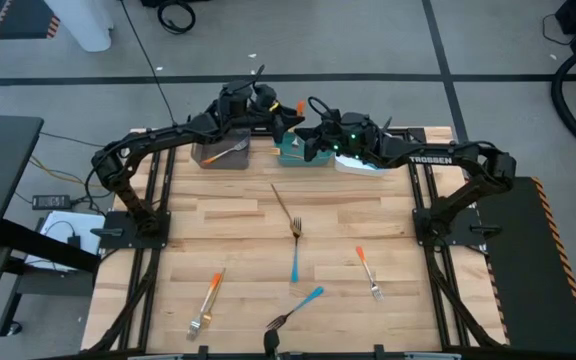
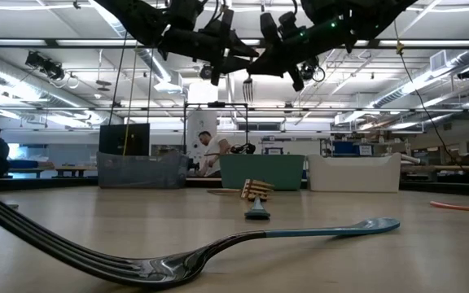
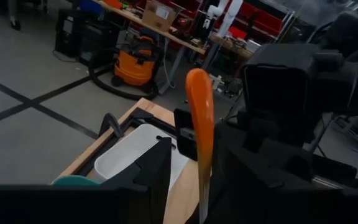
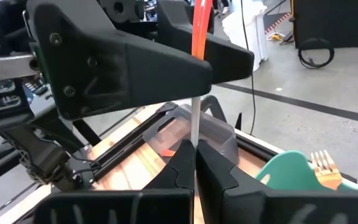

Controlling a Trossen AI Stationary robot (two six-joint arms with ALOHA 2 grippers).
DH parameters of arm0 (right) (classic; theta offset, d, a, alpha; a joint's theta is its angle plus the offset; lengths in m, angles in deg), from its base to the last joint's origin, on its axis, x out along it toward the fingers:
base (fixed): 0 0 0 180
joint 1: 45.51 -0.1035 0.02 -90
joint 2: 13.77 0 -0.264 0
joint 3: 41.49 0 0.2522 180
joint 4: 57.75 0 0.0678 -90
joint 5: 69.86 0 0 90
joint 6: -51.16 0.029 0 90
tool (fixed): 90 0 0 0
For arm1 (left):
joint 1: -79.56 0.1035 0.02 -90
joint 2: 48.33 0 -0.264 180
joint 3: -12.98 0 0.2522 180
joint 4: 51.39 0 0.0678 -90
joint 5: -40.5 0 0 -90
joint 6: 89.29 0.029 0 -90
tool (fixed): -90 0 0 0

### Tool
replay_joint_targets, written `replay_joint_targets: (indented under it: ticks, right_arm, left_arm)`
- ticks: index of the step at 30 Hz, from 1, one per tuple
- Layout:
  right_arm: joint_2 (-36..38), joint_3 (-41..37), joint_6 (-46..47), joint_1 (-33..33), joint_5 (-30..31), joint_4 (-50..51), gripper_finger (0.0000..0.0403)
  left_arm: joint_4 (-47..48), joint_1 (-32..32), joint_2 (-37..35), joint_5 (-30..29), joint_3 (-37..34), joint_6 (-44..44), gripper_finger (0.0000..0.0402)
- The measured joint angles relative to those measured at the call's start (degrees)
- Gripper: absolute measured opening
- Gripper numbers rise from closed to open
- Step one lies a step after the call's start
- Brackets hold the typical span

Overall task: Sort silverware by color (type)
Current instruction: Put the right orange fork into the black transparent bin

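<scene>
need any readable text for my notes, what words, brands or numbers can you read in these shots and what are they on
"TROSSEN", white letters on the right arm, read in the high view.
Boxes and shelves in the room behind the table, seen in the left wrist view, may carry labels; too blurred to read.
Nothing readable on the forks, the bins or the table.

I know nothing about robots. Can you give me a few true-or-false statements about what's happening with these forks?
1. The right gripper is shut on the held orange-handled fork. True.
2. The left gripper is clamped on that fork as well. False: its fingers stand open on either side of the orange handle.
3. Six loose forks lie on the wooden table. True.
4. Every loose fork has a blue handle. False: two are gold forks, and two are loose orange forks.
5. Both arms meet above the bins at the far end. True.
</scene>
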Motion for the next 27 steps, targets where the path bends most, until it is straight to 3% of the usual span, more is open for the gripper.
replay_joint_targets:
  ticks: [6, 15, 27]
  right_arm:
    - [0.00, 0.00, 0.00, -0.14, 0.00, -0.12, 0.0007]
    - [0.00, 0.00, -0.04, -0.12, -0.10, 0.04, 0.0007]
    - [0.00, -0.02, 2.98, 0.25, 0.01, -0.17, 0.0060]
  left_arm:
    - [0.09, -0.06, 0.02, 0.11, 0.00, 0.04, 0.0127]
    - [0.00, -0.11, 0.02, 0.43, 0.00, 1.46, 0.0016]
    - [-0.15, 0.24, 0.03, -0.31, 0.00, 3.44, 0.0012]
